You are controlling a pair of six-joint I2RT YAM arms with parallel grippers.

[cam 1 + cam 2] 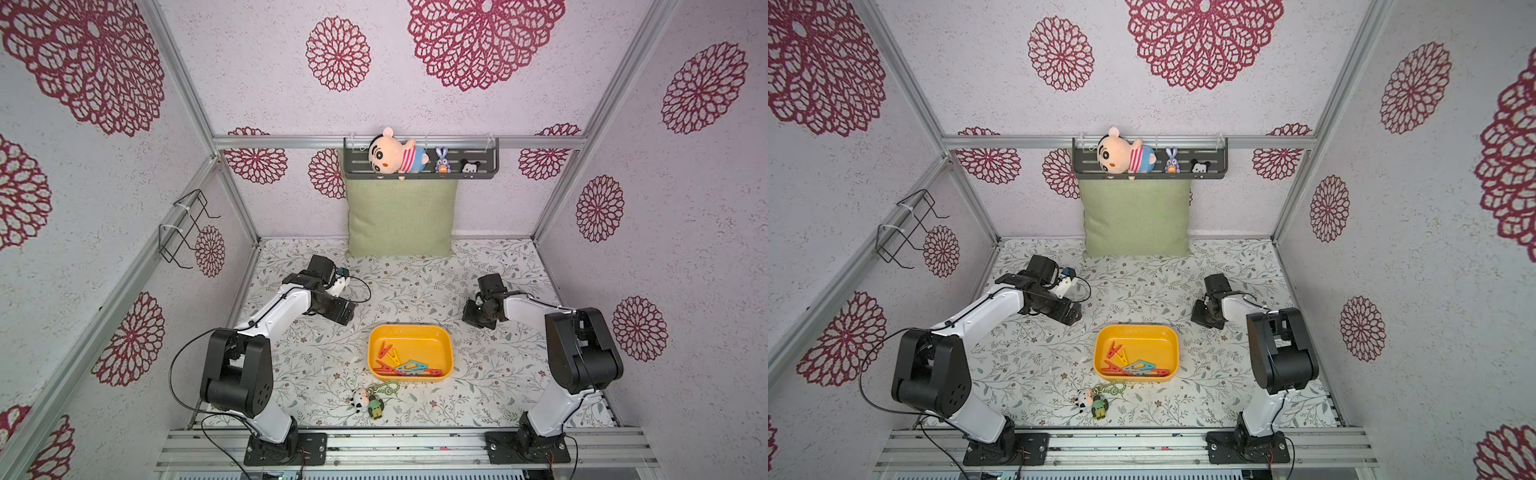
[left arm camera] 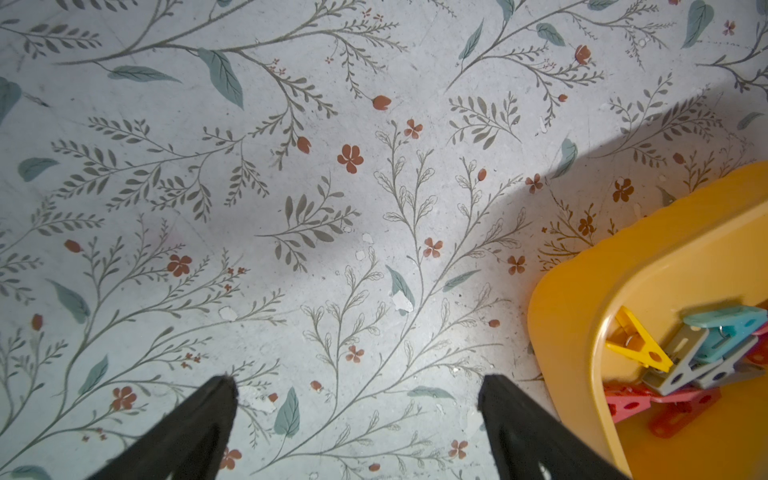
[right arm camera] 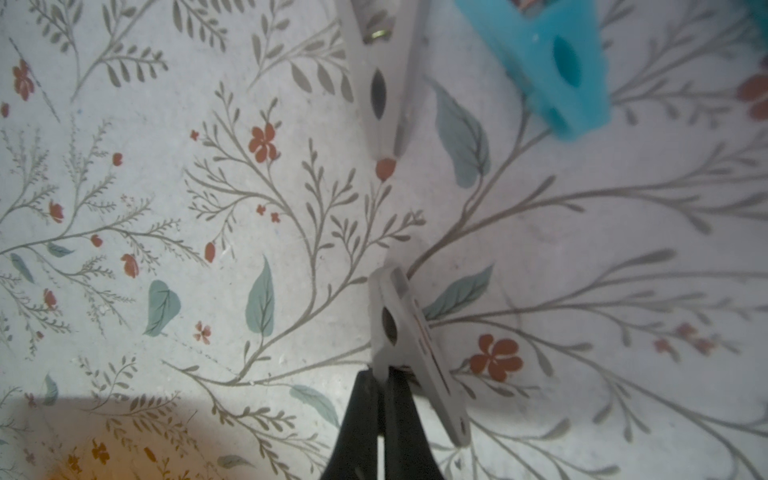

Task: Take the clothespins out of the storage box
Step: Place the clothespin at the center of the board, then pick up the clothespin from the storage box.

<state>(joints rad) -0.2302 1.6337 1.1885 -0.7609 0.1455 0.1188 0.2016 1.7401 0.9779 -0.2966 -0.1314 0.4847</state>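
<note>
Beside storage box [image 2: 573, 299] rim, open tabletop [image 2: 291, 270]

The floral-print tabletop [image 1: 415, 291] carries the yellow storage box [image 1: 410, 332] just beside the left gripper [image 2: 358, 380]. A grey clothespin [image 3: 384, 83] and a teal clothespin [image 3: 552, 70] lie ahead of the right gripper [image 3: 380, 374]. A plush keychain [image 1: 368, 402] lies behind both grippers, and a green cushion [image 1: 401, 216] stands well beyond them.

We record a shallow yellow plastic rectangular storage box [image 1: 419, 343], upright, holding red, yellow, teal and grey A-shaped plastic clothespins [image 1: 405, 368] heaped along its near wall.
</note>
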